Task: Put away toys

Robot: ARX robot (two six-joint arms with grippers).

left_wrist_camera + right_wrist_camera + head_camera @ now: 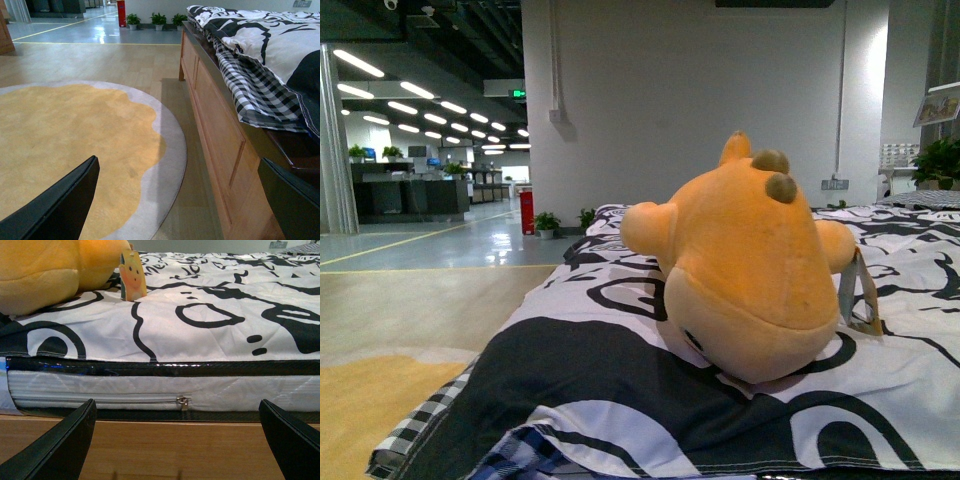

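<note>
Plush toy (pixel 745 270) is lying ungrasped on the patterned quilt (pixel 880 400), near its edge. Left gripper (pixel 177 167) and right gripper (pixel 175 407) are hovering spread and empty. The approach step is likely calling for raising the right arm.

1. Ahead of the right gripper (pixel 176 401), the plush toy (pixel 45 275) is cut off by the picture's edge, its face unseen.
2. The print on its tag (pixel 133 276) is a smiling cartoon face.
3. Fingers of the left gripper (pixel 177 159) are cropped.
</note>
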